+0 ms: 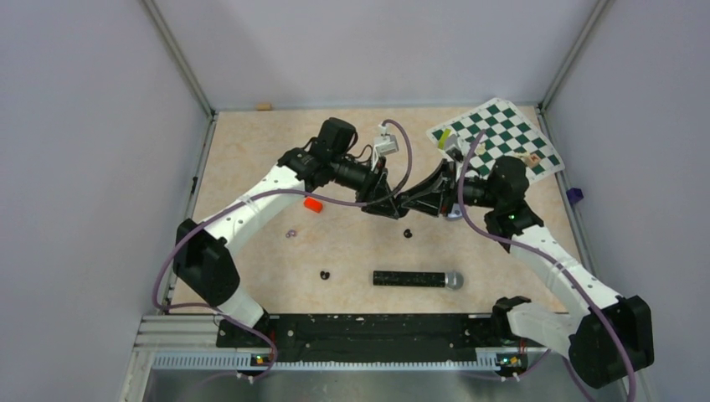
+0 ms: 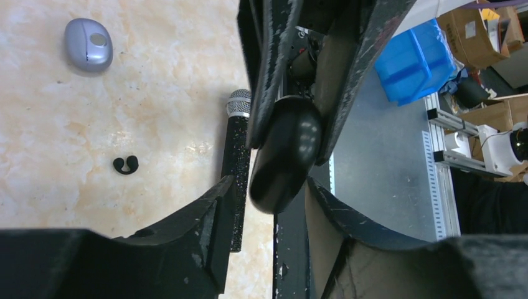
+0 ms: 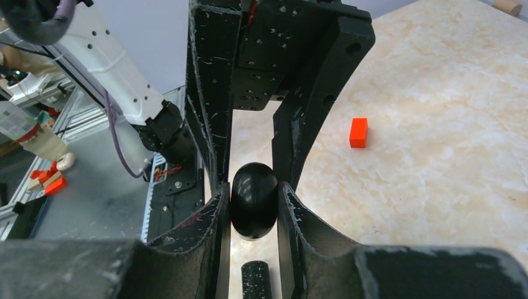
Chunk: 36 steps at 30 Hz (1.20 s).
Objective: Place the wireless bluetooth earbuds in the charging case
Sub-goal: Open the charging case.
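The charging case (image 3: 254, 202), a glossy black oval pod, hangs above the table with my right gripper (image 3: 254, 190) shut on its sides. In the left wrist view the case (image 2: 286, 149) points its lower end down between the jaws of my left gripper (image 2: 272, 190). Those jaws stand narrowly open around that end, and a thin slit shows on one side. From above, both grippers meet nose to nose (image 1: 402, 203) over the table's middle. Two wireless bluetooth earbuds lie loose on the table, one (image 1: 408, 233) just in front of the grippers and one (image 1: 325, 274) nearer the left arm.
A long black microphone (image 1: 417, 279) lies near the front. A red block (image 1: 312, 204) and tiny purple rings (image 1: 290, 234) sit to the left. A green chessboard (image 1: 494, 138) with small pieces lies at the back right. A grey-blue rounded oblong device rests on the table.
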Each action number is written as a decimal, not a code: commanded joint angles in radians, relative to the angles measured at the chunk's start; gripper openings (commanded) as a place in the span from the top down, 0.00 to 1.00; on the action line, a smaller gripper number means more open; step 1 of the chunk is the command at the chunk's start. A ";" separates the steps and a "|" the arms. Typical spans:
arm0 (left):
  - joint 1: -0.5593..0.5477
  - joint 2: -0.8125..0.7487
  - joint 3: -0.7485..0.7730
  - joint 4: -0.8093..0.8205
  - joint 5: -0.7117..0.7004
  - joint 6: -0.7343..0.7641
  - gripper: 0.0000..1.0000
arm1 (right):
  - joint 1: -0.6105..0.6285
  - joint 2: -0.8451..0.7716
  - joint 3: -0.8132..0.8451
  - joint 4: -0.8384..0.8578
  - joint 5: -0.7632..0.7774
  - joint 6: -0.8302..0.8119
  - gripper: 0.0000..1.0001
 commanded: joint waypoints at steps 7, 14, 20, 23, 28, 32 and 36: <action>-0.013 0.009 0.080 -0.036 0.007 0.056 0.52 | -0.010 0.030 0.012 -0.020 -0.030 -0.082 0.86; -0.013 -0.003 0.069 -0.035 0.004 0.063 0.57 | -0.010 0.044 0.018 -0.036 -0.031 -0.090 0.86; -0.017 0.004 0.065 -0.029 0.005 0.060 0.74 | -0.009 0.052 0.014 -0.022 -0.027 -0.072 0.85; -0.023 0.006 0.065 -0.028 0.000 0.059 0.87 | -0.010 0.050 0.010 -0.005 -0.020 -0.058 0.85; -0.022 -0.006 0.068 -0.011 -0.024 0.043 1.00 | -0.032 0.026 0.001 0.052 0.022 0.008 0.59; -0.005 -0.030 0.058 0.029 -0.057 -0.006 1.00 | -0.087 -0.011 -0.008 0.114 0.072 0.099 0.32; 0.058 -0.067 0.003 0.175 -0.073 -0.167 1.00 | -0.137 -0.056 -0.045 0.201 0.131 0.172 0.26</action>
